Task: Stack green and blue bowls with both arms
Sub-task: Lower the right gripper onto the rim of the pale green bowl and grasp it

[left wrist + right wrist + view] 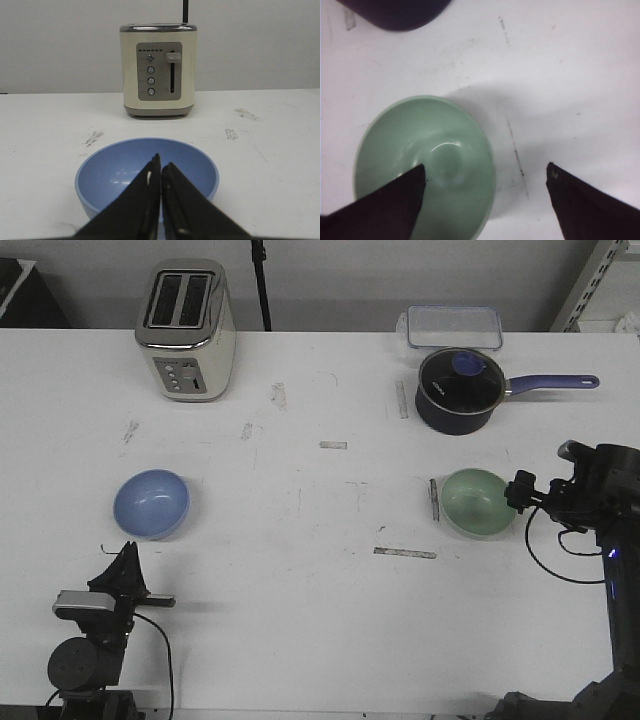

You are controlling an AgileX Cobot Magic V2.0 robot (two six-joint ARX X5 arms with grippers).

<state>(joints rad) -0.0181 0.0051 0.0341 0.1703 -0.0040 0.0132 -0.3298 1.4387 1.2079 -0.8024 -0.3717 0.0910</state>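
Note:
The blue bowl (152, 504) sits upright on the left side of the table, and shows in the left wrist view as the blue bowl (120, 172) just beyond the fingertips. My left gripper (128, 552) is shut and empty, a little nearer than the bowl. The pale green bowl (477, 502) stands right of centre. My right gripper (520, 490) hovers at its right rim, open. In the right wrist view one finger (385, 205) is over the green bowl (425, 160) and the other finger (590, 205) is outside it, with the right gripper (486, 172) straddling the rim.
A cream toaster (187, 330) stands at the back left. A dark navy saucepan (460, 390) with a purple handle and a clear lidded box (453, 326) are at the back right, close behind the green bowl. Tape marks dot the white table (320, 570).

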